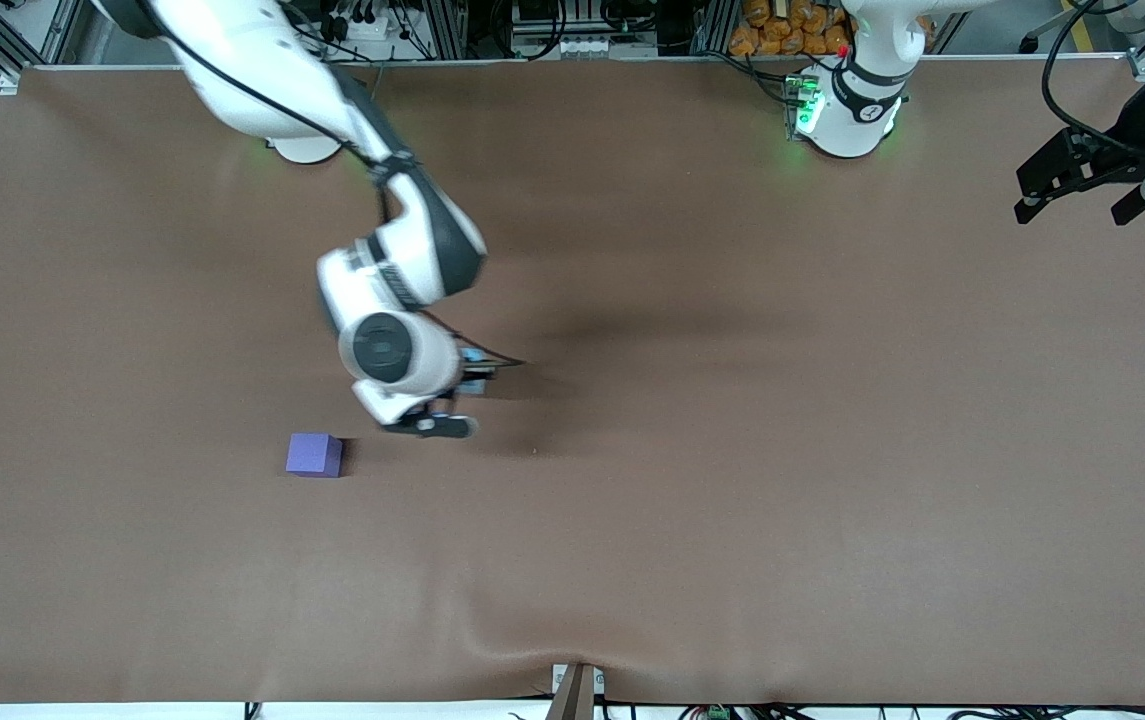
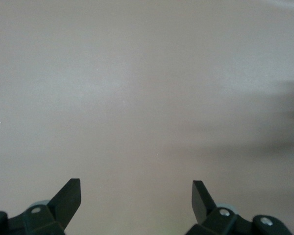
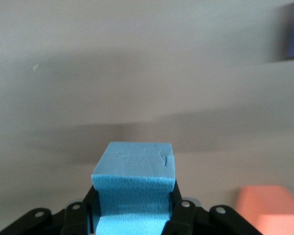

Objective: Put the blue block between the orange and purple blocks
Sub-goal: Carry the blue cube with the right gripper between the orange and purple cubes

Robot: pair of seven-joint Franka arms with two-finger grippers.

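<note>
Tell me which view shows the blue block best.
The right wrist view: the blue block fills its middle, clamped in the right gripper. In the front view the right arm hides part of it. The left wrist view shows only bare table past the open left gripper.

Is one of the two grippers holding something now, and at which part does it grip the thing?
The right gripper holds the blue block, its fingers pressing two opposite side faces. The left gripper is open and holds nothing.

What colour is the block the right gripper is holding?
Light sky blue. The blue block shows best in the right wrist view, clamped in the right gripper.
</note>
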